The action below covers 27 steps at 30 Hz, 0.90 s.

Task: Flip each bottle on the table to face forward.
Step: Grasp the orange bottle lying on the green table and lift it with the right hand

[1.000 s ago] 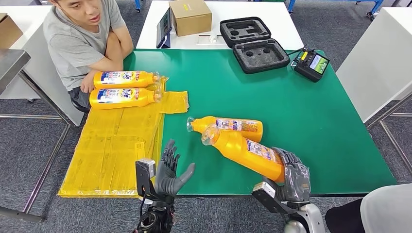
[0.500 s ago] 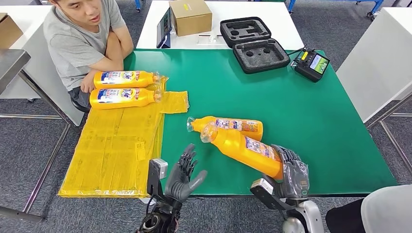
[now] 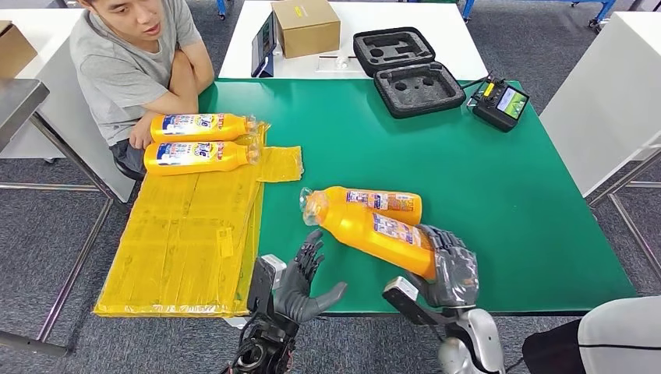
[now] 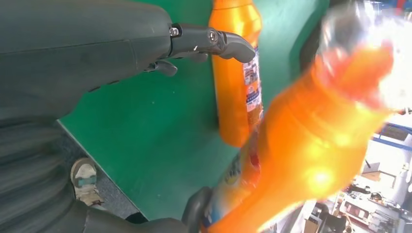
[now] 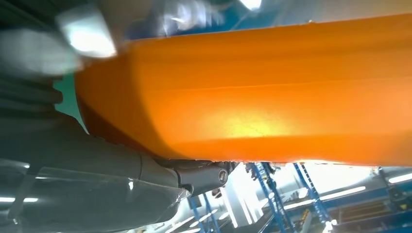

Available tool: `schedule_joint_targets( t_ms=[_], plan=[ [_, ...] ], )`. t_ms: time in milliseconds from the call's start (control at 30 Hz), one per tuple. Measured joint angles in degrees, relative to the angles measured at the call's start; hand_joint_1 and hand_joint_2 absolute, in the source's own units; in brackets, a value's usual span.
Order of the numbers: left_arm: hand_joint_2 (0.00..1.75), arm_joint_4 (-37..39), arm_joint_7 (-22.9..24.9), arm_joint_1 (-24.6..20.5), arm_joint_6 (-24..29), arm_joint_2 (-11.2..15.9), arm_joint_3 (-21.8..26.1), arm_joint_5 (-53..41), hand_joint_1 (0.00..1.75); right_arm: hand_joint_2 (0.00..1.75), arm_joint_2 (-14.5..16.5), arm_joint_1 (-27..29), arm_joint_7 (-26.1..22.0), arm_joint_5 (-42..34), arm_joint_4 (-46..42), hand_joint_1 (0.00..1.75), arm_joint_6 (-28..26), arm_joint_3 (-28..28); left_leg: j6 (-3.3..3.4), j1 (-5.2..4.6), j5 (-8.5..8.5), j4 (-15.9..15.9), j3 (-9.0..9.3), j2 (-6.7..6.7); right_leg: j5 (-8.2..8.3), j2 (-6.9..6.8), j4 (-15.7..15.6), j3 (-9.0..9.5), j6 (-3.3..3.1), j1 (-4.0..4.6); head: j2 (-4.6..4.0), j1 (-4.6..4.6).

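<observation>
My right hand (image 3: 448,269) grips the base of an orange bottle (image 3: 366,227) and holds it tilted above the green table (image 3: 499,195), its clear cap toward my left. The same bottle (image 5: 272,87) spans the right wrist view. Behind it a second orange bottle (image 3: 386,202) lies on the table. My left hand (image 3: 304,280) is open at the table's near edge, fingers spread, just short of the held bottle's cap end (image 4: 350,77). Two more orange bottles (image 3: 199,126) (image 3: 199,156) lie side by side on yellow sheets (image 3: 187,226) at the far left.
A person in a grey shirt (image 3: 125,62) sits at the far left corner, a hand by the two bottles. A black foam case (image 3: 405,70), a controller (image 3: 499,101), and a cardboard box (image 3: 305,27) stand at the back. White tables flank the right.
My right hand has swung the held bottle to the left and a little toward the back. My left hand has moved right along the table edge toward the bottle's cap, fingers still spread.
</observation>
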Motion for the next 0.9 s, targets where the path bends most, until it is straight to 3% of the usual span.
schedule_joint_targets(
  t_ms=[467,900],
  plan=[
    [1.75,9.9,-1.0,-6.9,0.9,-3.0,-0.1,5.2,0.00,1.75,1.5,-5.0,0.6,1.5,7.5,1.75,-2.2,7.3,0.00,0.00,0.01,0.0,0.00,0.00,0.01,0.00,0.0,0.00,0.01,0.00,0.00,0.00],
    [1.75,13.2,-2.1,-8.5,1.2,-3.6,0.1,8.1,0.00,1.75,2.0,-7.1,0.5,1.1,11.4,1.75,-3.1,9.7,0.00,0.00,0.01,0.0,-0.01,0.00,0.01,0.00,0.0,0.00,0.01,0.00,0.00,0.01]
  ],
)
